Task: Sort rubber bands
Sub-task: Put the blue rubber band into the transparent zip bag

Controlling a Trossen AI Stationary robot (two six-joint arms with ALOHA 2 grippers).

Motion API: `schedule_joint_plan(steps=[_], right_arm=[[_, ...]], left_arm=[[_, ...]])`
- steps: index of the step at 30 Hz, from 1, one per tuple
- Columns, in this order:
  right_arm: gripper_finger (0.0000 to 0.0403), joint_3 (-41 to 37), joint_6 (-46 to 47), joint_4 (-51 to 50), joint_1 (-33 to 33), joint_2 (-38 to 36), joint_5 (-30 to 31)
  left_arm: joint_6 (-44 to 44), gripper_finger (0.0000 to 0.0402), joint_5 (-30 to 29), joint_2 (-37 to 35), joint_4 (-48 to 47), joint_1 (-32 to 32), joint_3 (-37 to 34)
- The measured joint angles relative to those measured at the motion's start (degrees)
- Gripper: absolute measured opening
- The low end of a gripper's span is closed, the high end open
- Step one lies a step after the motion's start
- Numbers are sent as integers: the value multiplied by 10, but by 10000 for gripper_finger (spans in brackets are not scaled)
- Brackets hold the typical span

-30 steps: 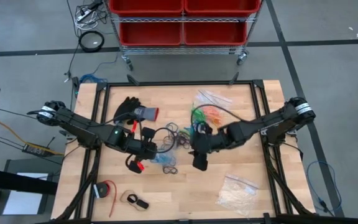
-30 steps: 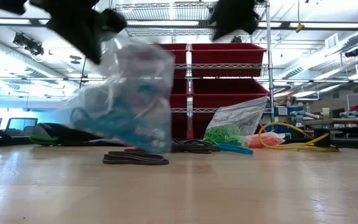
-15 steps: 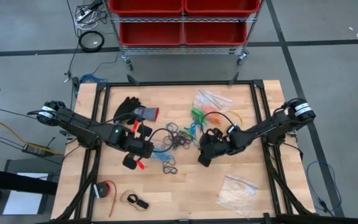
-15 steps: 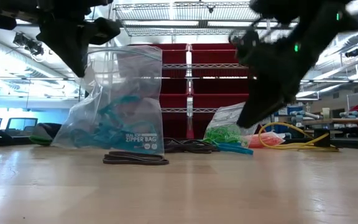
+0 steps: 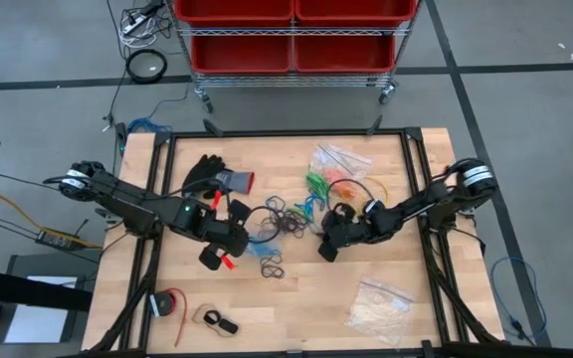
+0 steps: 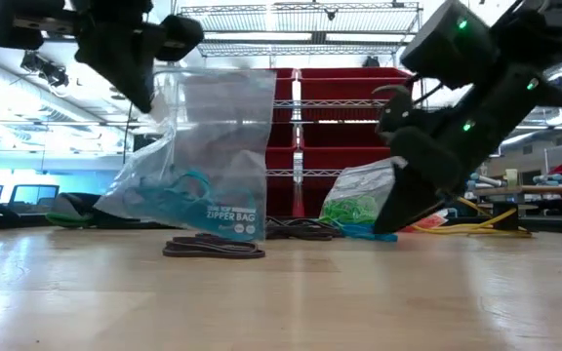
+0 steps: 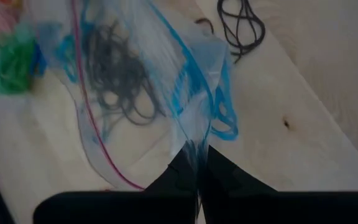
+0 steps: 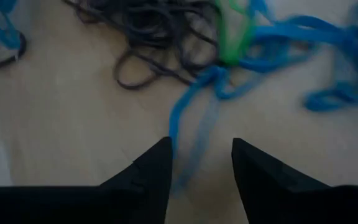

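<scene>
While the left gripper (image 7: 199,163) pinches the clear zipper bag (image 6: 198,161) shut-fingered, the right gripper (image 8: 201,163), fingers spread, faces thin blue rubber bands (image 8: 229,78): light, limp, tangle-prone, best nipped at 1 free strand.

Grey floor (image 5: 525,89) with dark seams; wire rack (image 5: 291,55) holding red bins (image 5: 237,12); ceiling lights (image 6: 8,78) lit.

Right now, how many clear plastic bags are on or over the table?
3: one bag with blue bands pinched by the left gripper, one at the far edge beside green bands, one near the front right corner.
</scene>
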Motion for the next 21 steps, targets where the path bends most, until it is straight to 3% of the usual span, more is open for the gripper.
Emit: schedule_joint_plan(steps=[5,9,12,17,21], right_arm=[[138,26,-26,41,6,71,44],[124,37,-19,40,4,87,70],[99,37,-25,36,0,78,68],[11,33,-45,3,-2,41,50],[3,33,-56,6,2,-19,49]], left_arm=[[19,12,0,0,-41,-4,39],[19,12,0,0,-102,-4,81],[24,12,0,0,-150,-4,105],[40,12,-1,0,-190,-15,124],[49,12,0,1,-210,-26,125]])
